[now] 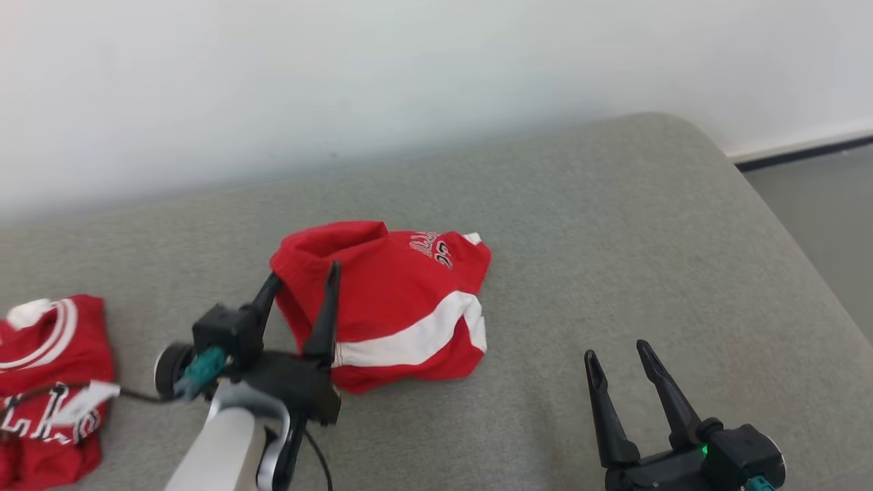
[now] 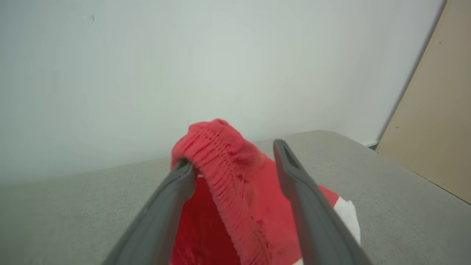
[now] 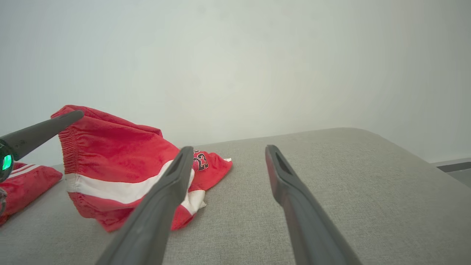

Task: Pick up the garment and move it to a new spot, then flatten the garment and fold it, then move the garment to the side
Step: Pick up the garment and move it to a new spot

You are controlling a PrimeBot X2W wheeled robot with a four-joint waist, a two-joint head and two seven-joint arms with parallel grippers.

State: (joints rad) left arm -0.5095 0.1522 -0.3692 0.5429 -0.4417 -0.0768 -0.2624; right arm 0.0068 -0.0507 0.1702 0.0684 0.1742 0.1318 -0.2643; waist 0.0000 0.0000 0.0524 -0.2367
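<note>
On grey cushion (image 1: 614, 239), red shorts (image 1: 402, 300) bunched up; left gripper (image 1: 303, 278) spread wide astride waistband (image 2: 220, 162), right gripper (image 1: 617, 351) splayed wide, empty, nearby.

surface: grey cushion (image 1: 614, 225) | on it: red shorts (image 1: 402, 307), red jersey (image 1: 54, 382)

**Bright, Soft Light With Some Fuzzy Bits**

Soft, bright light falls on the grey bench (image 1: 614, 225). The white wall (image 1: 409, 68) looks washed out and foggy. Only a pale shadow lies under the red garment (image 1: 402, 300). In the left wrist view the garment is very close and fuzzy, and the left gripper's (image 2: 232, 152) fingers (image 2: 301, 191) are fuzzy too. The bench's far edge looks bent there.
</note>
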